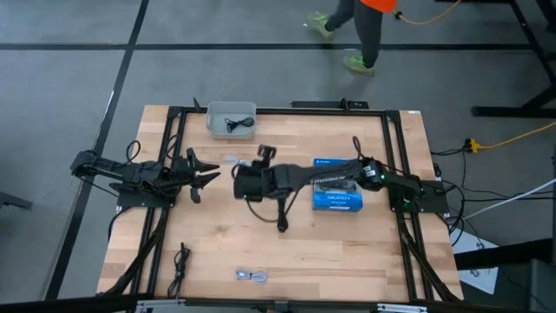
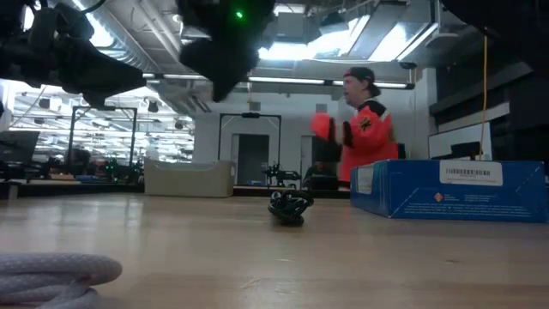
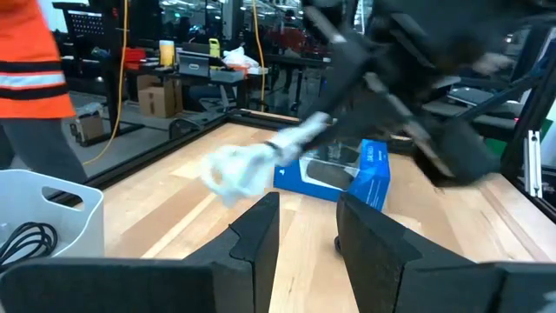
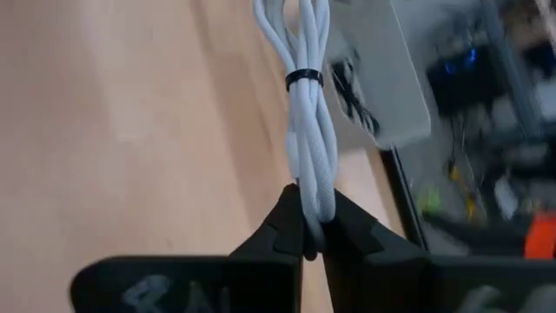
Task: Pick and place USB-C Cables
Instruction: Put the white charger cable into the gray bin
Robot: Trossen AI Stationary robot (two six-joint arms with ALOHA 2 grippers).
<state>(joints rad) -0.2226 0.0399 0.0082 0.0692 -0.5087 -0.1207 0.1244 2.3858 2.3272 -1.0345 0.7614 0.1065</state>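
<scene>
My right gripper (image 1: pixel 236 172) reaches across the table's middle and is shut on a silvery-grey USB-C cable bundle (image 4: pixel 308 104), which shows blurred in the left wrist view (image 3: pixel 239 169). My left gripper (image 1: pixel 204 171) waits open just left of it, touching nothing. A black cable (image 1: pixel 233 124) lies in the grey bin (image 1: pixel 231 109) at the far edge. Another black bundle (image 1: pixel 282 217) lies on the table's middle, also in the low view (image 2: pixel 290 208). A third black cable (image 1: pixel 181 259) and a second silvery one (image 1: pixel 252 276) lie near the near edge. My right gripper pinches the silvery bundle by one looped end (image 4: pixel 317 204) between its two fingers (image 4: pixel 282 226). The rest of the bundle, bound by a black tie (image 4: pixel 304 78), sticks out forward beyond the fingertips. The left wrist view shows it lifted clear of the table.
A flat blue box (image 1: pixel 337 196) lies under the right arm, right of centre. A person in orange (image 2: pixel 364 129) moves beyond the far edge. A yellow cord (image 1: pixel 512 135) runs on the floor to the right. Black frame rails (image 1: pixel 169 156) border the table.
</scene>
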